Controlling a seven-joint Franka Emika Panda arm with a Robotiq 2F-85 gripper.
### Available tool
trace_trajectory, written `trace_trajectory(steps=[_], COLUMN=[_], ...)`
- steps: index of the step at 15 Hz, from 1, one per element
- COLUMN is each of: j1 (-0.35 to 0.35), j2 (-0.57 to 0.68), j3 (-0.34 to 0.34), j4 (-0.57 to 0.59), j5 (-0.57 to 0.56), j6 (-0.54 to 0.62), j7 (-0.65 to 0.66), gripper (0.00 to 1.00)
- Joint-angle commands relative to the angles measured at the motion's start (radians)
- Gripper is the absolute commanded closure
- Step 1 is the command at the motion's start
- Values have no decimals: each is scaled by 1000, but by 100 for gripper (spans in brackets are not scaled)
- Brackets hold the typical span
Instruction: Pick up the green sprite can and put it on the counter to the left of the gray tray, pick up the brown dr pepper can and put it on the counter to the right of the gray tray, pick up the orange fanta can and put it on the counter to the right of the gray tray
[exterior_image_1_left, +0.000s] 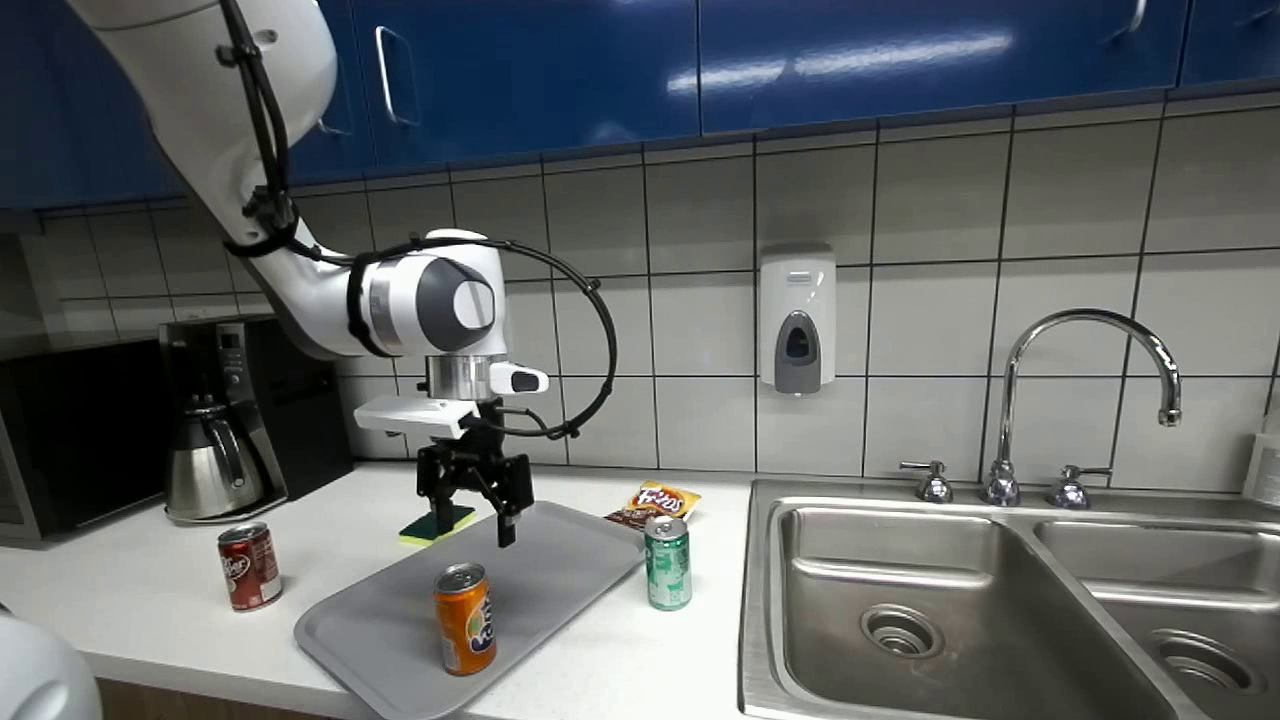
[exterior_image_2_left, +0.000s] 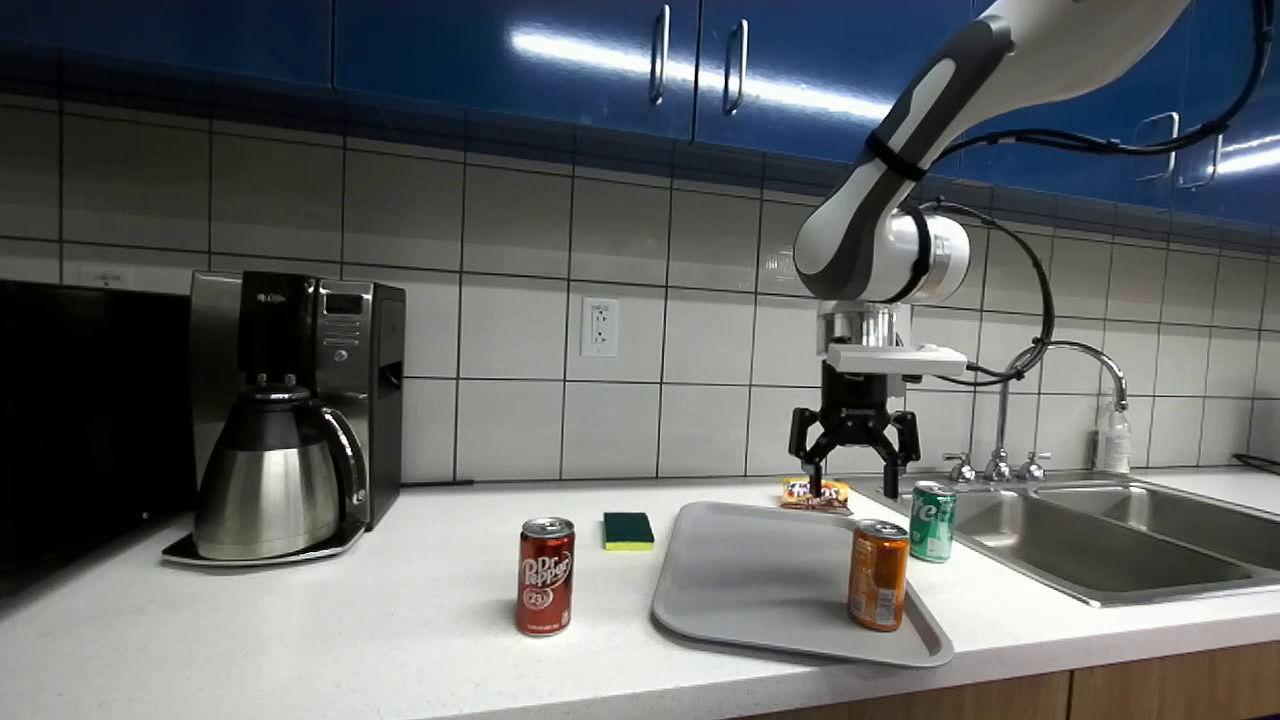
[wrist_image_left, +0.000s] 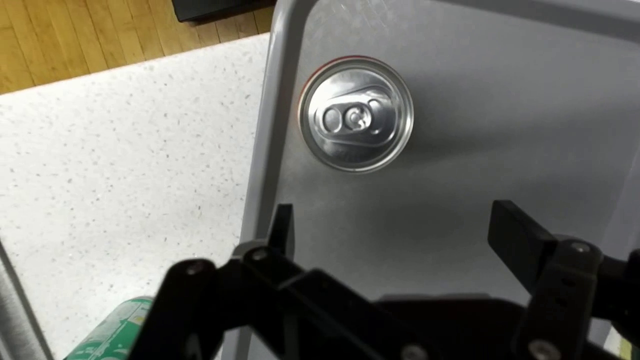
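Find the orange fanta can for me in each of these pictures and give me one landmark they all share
In an exterior view: the orange fanta can stands low in the picture, left of centre.
In an exterior view: the orange fanta can stands in the lower part, right of centre.
Wrist view: the orange fanta can is seen from above, upper middle.
Shared landmark: the gray tray, under the can in all three.

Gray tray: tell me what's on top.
The orange fanta can stands upright on the gray tray, near its rim. The gripper hangs open above the tray, holding nothing. The patch of tray directly under the can is covered and cannot be seen.
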Motion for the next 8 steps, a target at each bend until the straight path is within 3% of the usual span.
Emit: trace_trajectory(steps=[1, 8], j1=[-14, -5], j2=[-18, -22], j3=[17, 30], j4=[-2, -41], j5=[-24, -94], j6=[-52, -19], j7=[-54, -57], gripper=[0, 0])
